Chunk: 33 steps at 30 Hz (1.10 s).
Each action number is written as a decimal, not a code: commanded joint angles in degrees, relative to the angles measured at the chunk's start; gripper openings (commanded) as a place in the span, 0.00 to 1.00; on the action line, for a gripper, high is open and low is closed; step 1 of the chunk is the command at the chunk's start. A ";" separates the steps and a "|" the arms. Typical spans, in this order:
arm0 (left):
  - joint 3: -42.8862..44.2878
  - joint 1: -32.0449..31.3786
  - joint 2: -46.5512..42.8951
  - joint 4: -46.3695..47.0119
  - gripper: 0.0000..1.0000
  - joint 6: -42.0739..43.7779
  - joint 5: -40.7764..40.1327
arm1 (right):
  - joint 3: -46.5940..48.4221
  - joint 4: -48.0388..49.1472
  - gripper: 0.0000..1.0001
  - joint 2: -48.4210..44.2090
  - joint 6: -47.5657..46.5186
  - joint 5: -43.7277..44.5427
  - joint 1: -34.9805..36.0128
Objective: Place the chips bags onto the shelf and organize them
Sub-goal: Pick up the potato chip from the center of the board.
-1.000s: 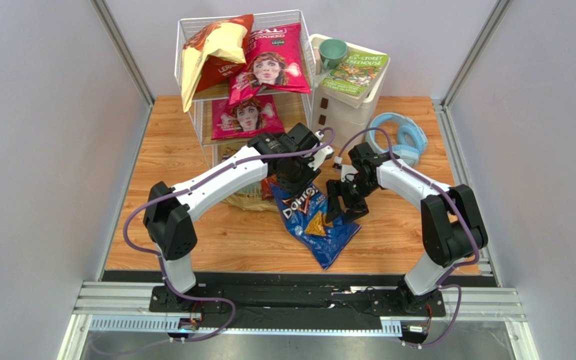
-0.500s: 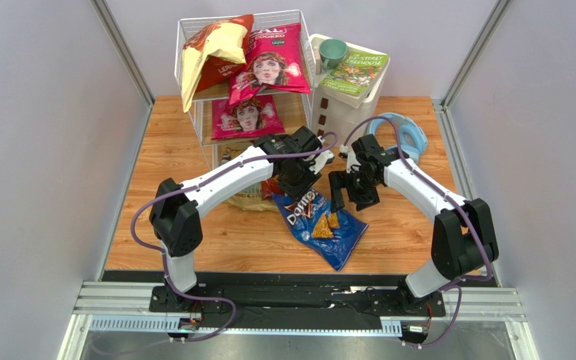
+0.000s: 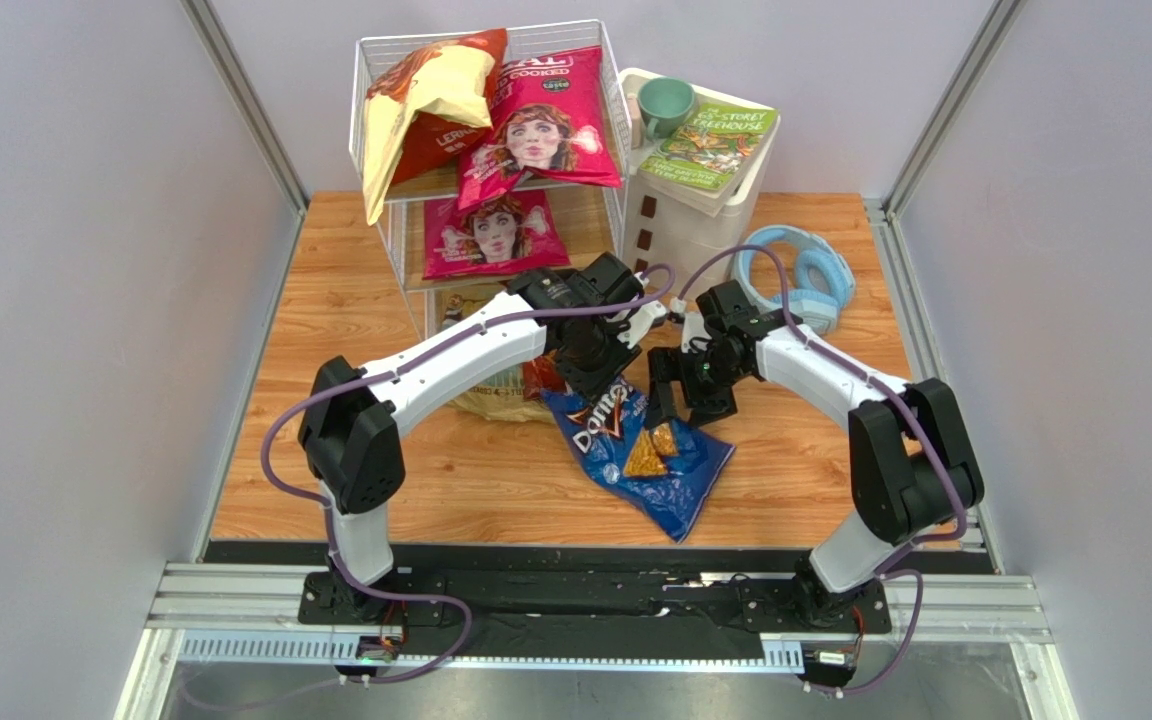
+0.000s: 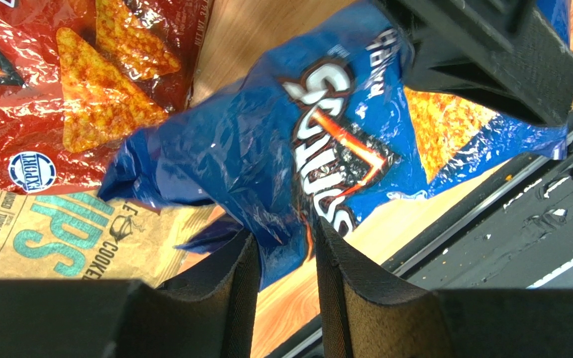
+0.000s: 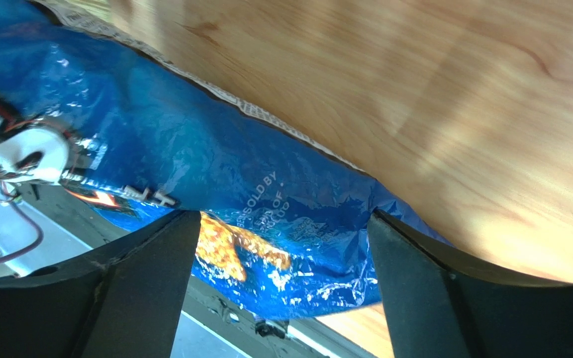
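Observation:
The blue Doritos bag (image 3: 642, 453) lies on the wooden table, its top end lifted. My left gripper (image 3: 593, 375) is shut on that crumpled top end (image 4: 286, 242). My right gripper (image 3: 683, 399) stands wide open at the bag's right edge, and blue foil (image 5: 282, 216) fills the gap ahead of its fingers. A red Doritos bag (image 4: 73, 82) and a tan-and-teal chips bag (image 4: 50, 235) lie under my left arm, by the shelf's foot. The white wire shelf (image 3: 375, 180) holds an orange-and-cream bag (image 3: 425, 105) and a magenta bag (image 3: 552, 128) on top. A second magenta bag (image 3: 492, 233) sits one tier below.
A white plastic drawer unit (image 3: 695, 225) stands right of the shelf, with a green mug (image 3: 668, 105) and a green book (image 3: 714, 143) on it. Blue headphones (image 3: 800, 278) lie at the back right. The table's front rail (image 4: 536, 201) runs close below the blue bag.
My right gripper has opened wide, lifted off the bag and come back in toward its right edge. My left gripper keeps its hold; the bag has shifted slightly.

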 commanded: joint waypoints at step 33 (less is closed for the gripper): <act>-28.88 2.87 -26.57 21.15 0.76 -30.39 14.22 | -12.03 13.07 0.00 -17.67 24.69 -11.15 -6.06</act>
